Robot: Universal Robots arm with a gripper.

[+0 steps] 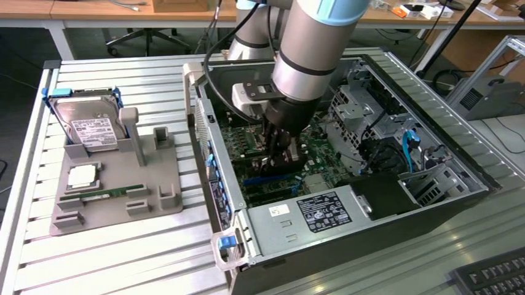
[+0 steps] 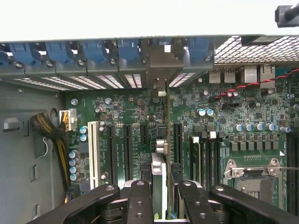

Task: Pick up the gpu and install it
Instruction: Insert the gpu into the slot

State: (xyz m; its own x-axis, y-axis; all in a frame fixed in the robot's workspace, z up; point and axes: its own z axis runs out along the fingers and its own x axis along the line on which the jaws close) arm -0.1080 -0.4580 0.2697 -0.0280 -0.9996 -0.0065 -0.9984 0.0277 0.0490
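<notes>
Gripper (image 2: pixel 159 193) fingers pinching the gpu (image 2: pixel 159 172) edge-on, motherboard (image 2: pixel 135 126) slots just under it, inside the computer case (image 1: pixel 328 212).

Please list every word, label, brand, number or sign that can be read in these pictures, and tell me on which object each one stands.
No text can be read with certainty.
White label on the hard drive: print too small to read.
Label on the power supply: only blurred marks, not readable.
Small white sticker beside it: not readable.
Motherboard in the wrist view: markings too small to read.
</notes>
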